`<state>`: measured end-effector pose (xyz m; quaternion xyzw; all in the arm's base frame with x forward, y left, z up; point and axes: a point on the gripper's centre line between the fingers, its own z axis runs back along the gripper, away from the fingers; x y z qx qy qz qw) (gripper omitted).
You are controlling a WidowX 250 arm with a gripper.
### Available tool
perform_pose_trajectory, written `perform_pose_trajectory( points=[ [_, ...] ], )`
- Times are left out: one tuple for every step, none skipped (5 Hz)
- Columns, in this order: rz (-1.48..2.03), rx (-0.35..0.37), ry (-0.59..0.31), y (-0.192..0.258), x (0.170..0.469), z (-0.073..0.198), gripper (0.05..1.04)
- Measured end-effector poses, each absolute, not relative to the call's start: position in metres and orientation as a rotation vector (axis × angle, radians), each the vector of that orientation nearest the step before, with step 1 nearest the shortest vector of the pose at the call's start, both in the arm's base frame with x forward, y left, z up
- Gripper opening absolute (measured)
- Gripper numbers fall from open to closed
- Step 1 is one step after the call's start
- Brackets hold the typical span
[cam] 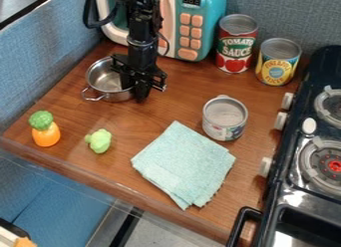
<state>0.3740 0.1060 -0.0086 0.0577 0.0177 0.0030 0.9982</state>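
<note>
Your pincer (136,89) is right at the pot (102,77)'s rim, on the view's right, the pot's handle (94,99) opposite, lower left; can't tell whether it's open or closed.

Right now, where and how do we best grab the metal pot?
Probably by the picture-right rim of the pot, straight from above: it stands upright, mouth open, its thin wall pinchable, and the gripper already hangs there. The loop handle at front left looks thin, likely a poorer hold.
</note>
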Motion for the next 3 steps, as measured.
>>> perform_pose_trajectory(
  points=[
    [0.033,0.106,-0.072,0.104,0.371,0.025,0.847],
    [0.056,0.078,-0.145,0.101,0.358,0.048,1.002],
    [0.023,0.043,-0.155,0.093,0.347,0.049,1.002]
  ],
)
